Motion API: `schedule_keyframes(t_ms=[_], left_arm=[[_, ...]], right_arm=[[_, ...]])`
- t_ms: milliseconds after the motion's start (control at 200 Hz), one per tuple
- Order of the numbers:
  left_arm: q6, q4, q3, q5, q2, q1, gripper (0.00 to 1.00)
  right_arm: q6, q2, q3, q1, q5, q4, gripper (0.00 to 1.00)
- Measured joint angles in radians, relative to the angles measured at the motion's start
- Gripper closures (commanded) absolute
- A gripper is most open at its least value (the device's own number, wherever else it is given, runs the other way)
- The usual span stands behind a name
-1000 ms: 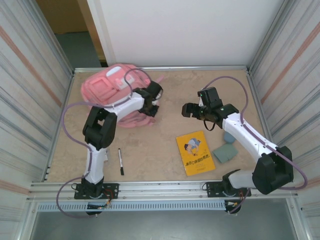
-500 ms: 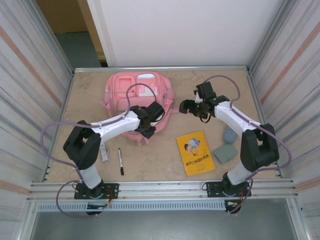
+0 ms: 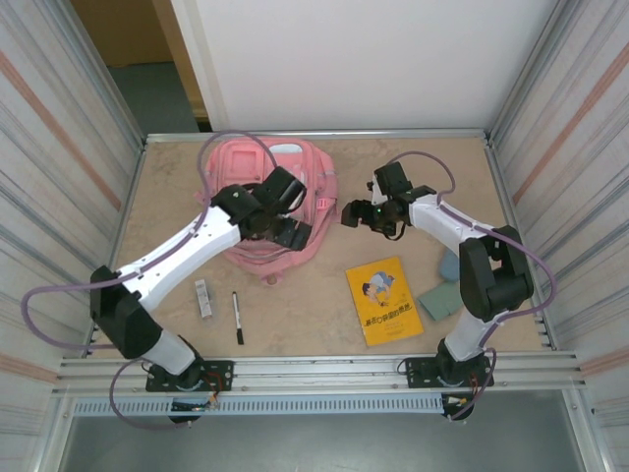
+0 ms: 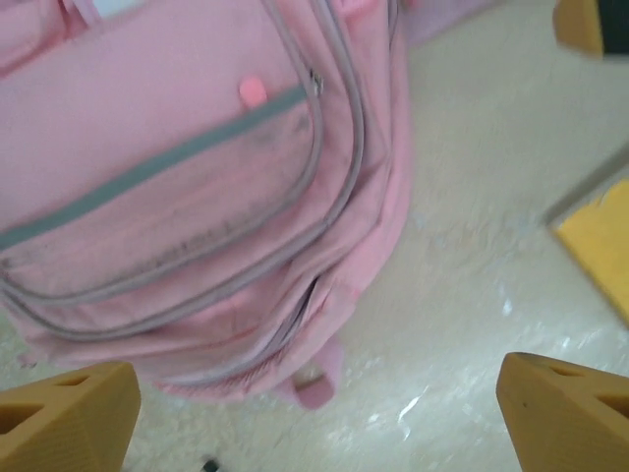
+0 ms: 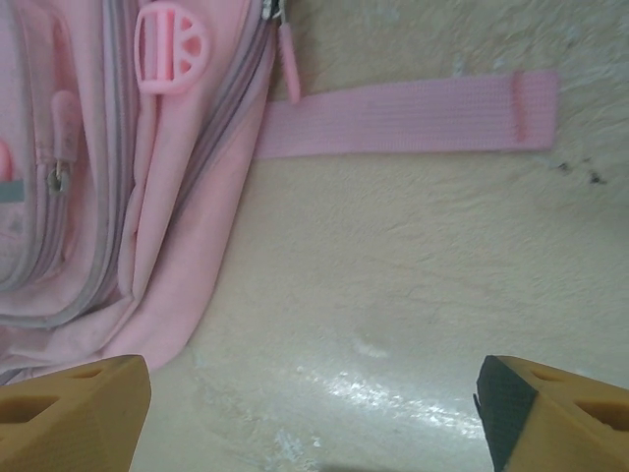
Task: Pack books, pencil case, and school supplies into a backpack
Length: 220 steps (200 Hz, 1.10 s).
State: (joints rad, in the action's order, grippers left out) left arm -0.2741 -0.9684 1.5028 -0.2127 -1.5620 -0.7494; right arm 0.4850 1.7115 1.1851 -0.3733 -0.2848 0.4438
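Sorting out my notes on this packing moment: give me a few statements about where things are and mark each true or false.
1. The yellow book lies on the table, outside the backpack. True.
2. The black pen lies on the book's cover. False: it lies on the bare table, near the whitish bar.
3. The left gripper is open, with the backpack below it. True.
4. The right gripper is closed on the backpack's strap. False: it is open and the strap lies flat on the table.
5. The grey-green flat piece lies beside the book, on the right arm's side. True.
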Motion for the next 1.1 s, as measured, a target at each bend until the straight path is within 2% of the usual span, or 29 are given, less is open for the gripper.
schedule_keyframes(t_ms=[281, 446, 641, 717, 842, 962, 992, 1067, 1102], left_arm=[[-0.166, -0.01, 0.234, -0.086, -0.338, 0.026, 0.23], [-0.238, -0.021, 0.311, -0.126, -0.467, 0.063, 0.25], [-0.276, -0.018, 0.392, -0.122, -0.608, 0.111, 0.25], [-0.273, -0.003, 0.406, -0.105, -0.656, 0.117, 0.3], [-0.261, 0.005, 0.436, -0.095, -0.703, 0.117, 0.53], [-0.253, 0.008, 0.448, -0.076, -0.711, 0.117, 0.59], [-0.249, 0.009, 0.448, -0.071, -0.711, 0.117, 0.66], [-0.229, 0.024, 0.447, -0.041, -0.711, 0.119, 0.93], [-0.218, 0.027, 0.447, -0.031, -0.71, 0.119, 1.0]], right_arm=[[-0.023, -0.073, -0.053, 0.027, 0.034, -0.008, 0.14], [-0.023, -0.145, -0.112, 0.04, 0.046, -0.013, 0.15], [-0.022, -0.195, -0.174, 0.042, 0.045, -0.029, 0.16], [-0.022, -0.199, -0.177, 0.042, 0.042, -0.034, 0.16], [-0.021, -0.207, -0.189, 0.042, 0.02, -0.052, 0.17], [-0.022, -0.207, -0.189, 0.041, 0.005, -0.051, 0.17], [-0.022, -0.207, -0.189, 0.041, 0.002, -0.05, 0.17], [-0.022, -0.207, -0.189, 0.041, -0.001, -0.045, 0.17], [-0.022, -0.207, -0.188, 0.041, -0.001, -0.041, 0.16]])
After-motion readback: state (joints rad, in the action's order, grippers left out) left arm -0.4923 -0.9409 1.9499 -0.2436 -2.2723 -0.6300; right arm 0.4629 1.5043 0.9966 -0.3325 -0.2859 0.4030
